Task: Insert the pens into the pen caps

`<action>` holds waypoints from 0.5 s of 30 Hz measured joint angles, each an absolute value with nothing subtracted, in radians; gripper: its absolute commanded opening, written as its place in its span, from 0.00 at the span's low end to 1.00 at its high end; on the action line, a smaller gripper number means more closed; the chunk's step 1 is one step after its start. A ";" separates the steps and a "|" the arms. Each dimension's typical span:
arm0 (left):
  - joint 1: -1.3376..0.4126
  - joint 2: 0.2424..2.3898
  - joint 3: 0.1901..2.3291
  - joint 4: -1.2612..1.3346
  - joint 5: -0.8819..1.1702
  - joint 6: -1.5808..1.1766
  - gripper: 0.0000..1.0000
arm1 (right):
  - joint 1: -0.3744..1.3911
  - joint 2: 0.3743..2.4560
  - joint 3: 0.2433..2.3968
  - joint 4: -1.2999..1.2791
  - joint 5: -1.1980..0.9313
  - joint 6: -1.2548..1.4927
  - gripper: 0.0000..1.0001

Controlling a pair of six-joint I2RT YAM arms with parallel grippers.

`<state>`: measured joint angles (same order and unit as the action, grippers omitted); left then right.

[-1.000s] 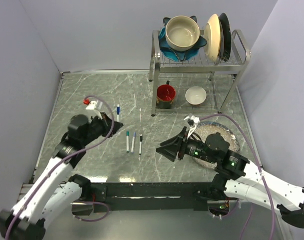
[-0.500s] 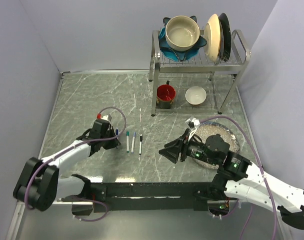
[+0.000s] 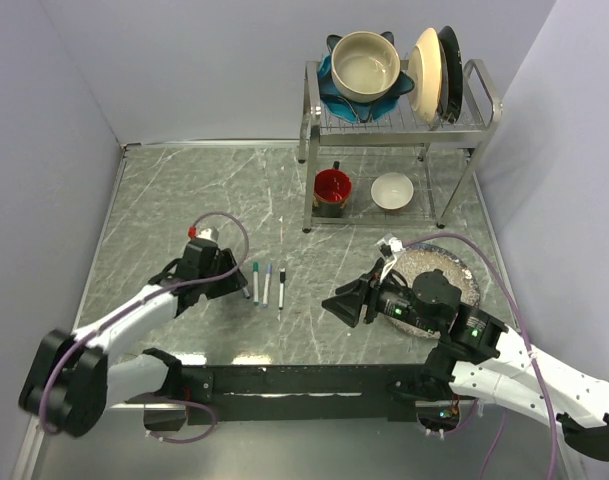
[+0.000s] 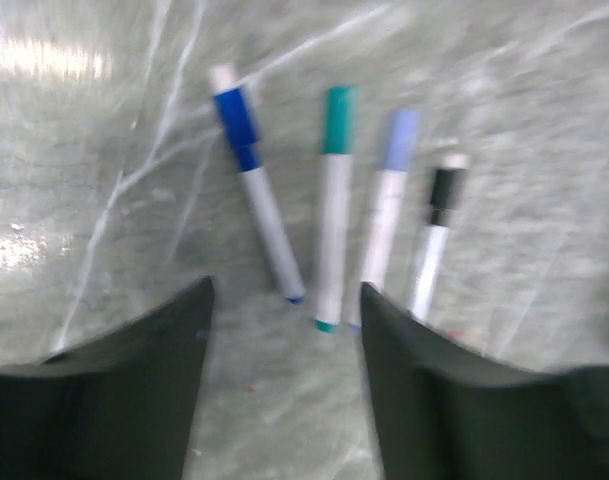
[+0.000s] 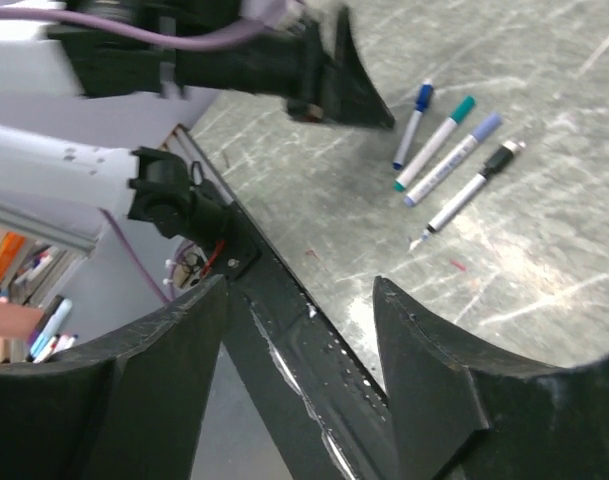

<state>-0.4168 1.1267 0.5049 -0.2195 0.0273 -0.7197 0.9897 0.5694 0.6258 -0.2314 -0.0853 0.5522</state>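
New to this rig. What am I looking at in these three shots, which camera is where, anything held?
Two robot arms are bolted at a table's near edge. The wide picture looks down from above and behind them. The other two come from a camera on each wrist, so the dark wedges at the bottom are that arm's own fingers. Four pens lie side by side, their caps dark blue, teal, light blue and black. A dish rack stands at the back. The left gripper is close beside the pens, the right gripper farther off. Both are open and empty.
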 measured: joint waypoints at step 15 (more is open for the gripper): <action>-0.419 0.617 0.693 -0.223 0.294 -0.626 0.99 | 0.990 0.596 0.757 -0.385 0.186 0.570 1.00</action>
<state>-0.4187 0.6170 0.6933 -0.2234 0.2935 -0.6262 0.9897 0.5961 0.7570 -0.3847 0.1864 0.5705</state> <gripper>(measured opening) 0.993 0.999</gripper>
